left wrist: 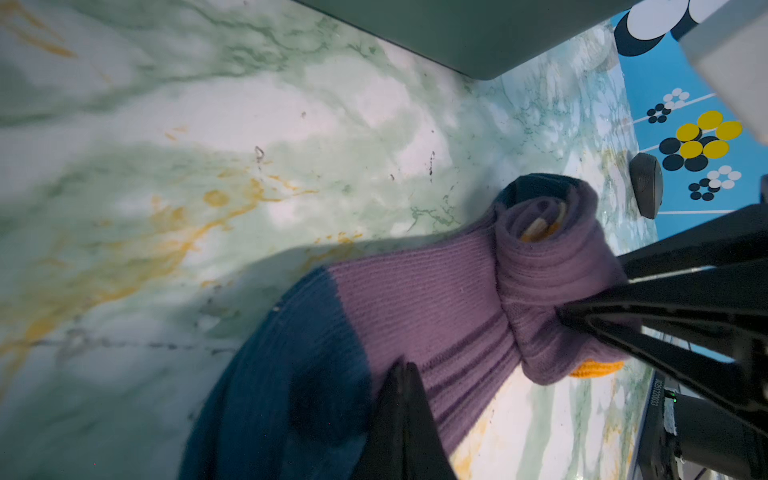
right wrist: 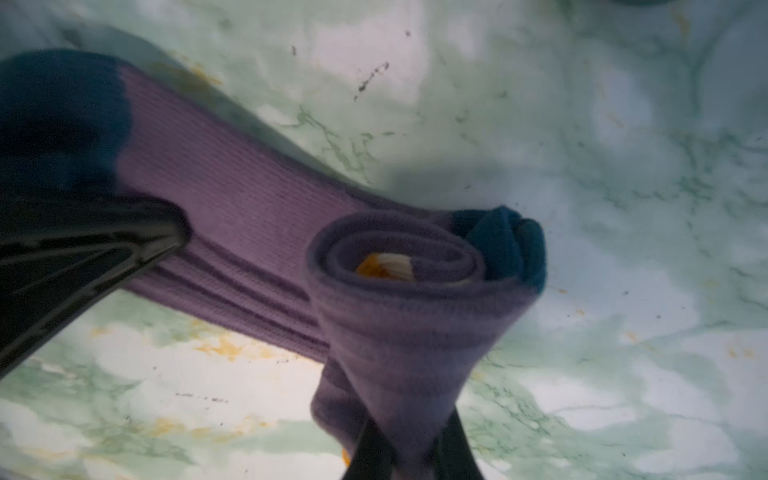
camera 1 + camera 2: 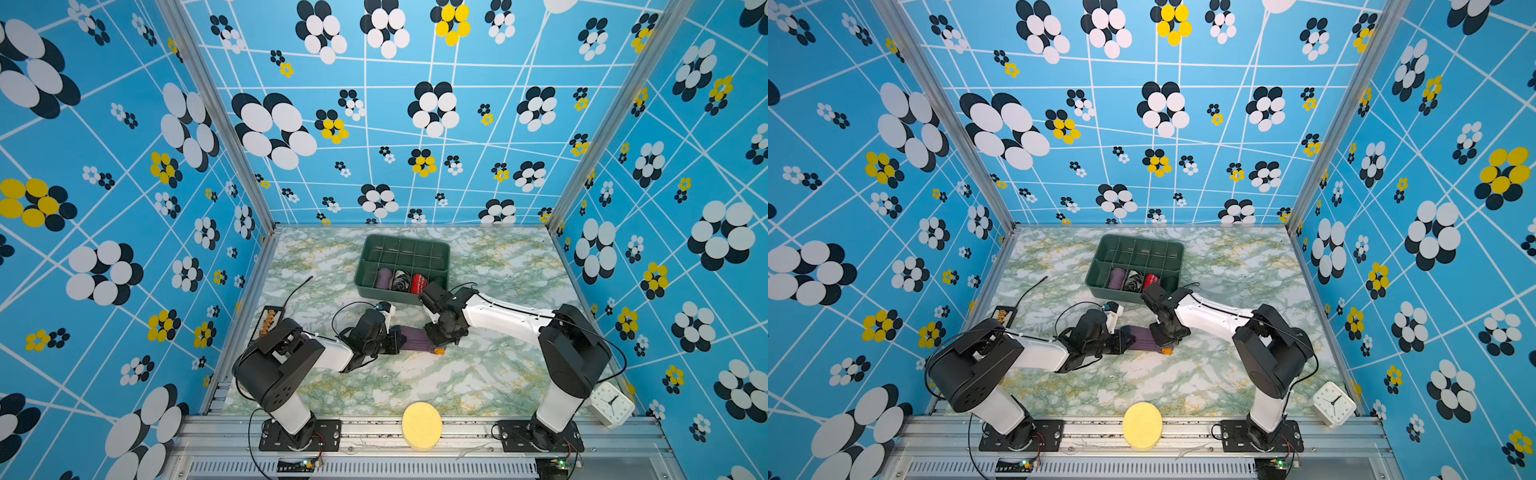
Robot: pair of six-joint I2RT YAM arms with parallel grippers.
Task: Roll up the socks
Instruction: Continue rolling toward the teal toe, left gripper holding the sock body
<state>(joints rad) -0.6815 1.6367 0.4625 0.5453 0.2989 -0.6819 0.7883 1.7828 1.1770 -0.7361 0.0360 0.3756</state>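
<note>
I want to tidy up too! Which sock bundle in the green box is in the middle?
The black-and-white patterned bundle: in both top views it sits between the purple bundle on its left and the red bundle on its right.

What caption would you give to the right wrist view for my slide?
Right gripper clamps the rolled end of the purple socks; the shut left gripper rests on their flat part.

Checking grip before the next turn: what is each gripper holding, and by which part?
The right gripper pinches the socks by the rolled end. The left gripper, shut, only presses the flat part near the blue toe.
</note>
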